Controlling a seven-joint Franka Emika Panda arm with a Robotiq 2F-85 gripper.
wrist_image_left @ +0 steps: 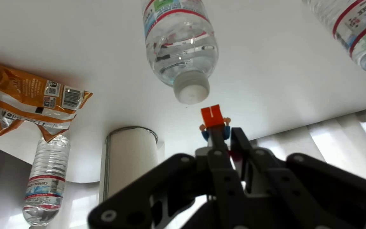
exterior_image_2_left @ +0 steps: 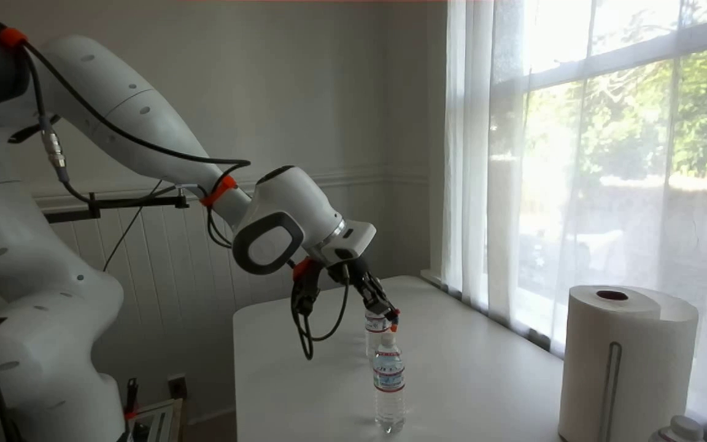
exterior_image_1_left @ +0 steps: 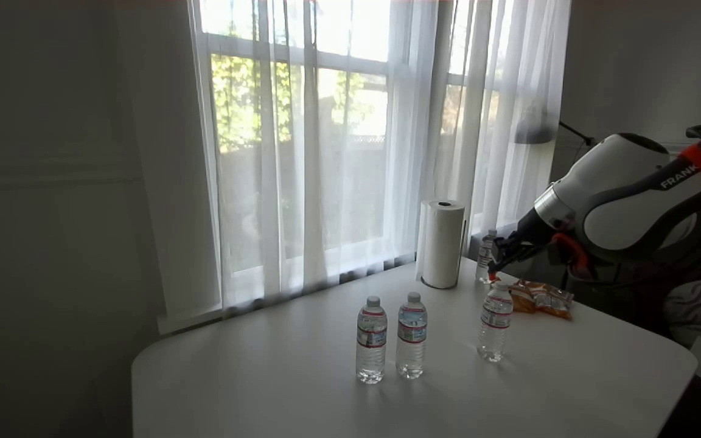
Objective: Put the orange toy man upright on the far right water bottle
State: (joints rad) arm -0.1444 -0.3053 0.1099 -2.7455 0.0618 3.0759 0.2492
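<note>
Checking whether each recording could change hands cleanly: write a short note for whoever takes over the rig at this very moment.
Gripper: shut on the toy man, its orange legs sticking out of the grip.
Where: held in the air, close to the cap of the upright water bottle that is rightmost in an exterior view, probably the target; the wrist view shows a gap between legs and cap.
Done: toy man picked up.
Left: line it up over the cap, set it upright, release gently.

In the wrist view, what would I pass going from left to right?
Orange-and-white snack packets, white paper towel roll, clear plastic white-capped water bottle, small orange-and-blue toy man, another clear plastic water bottle.
</note>
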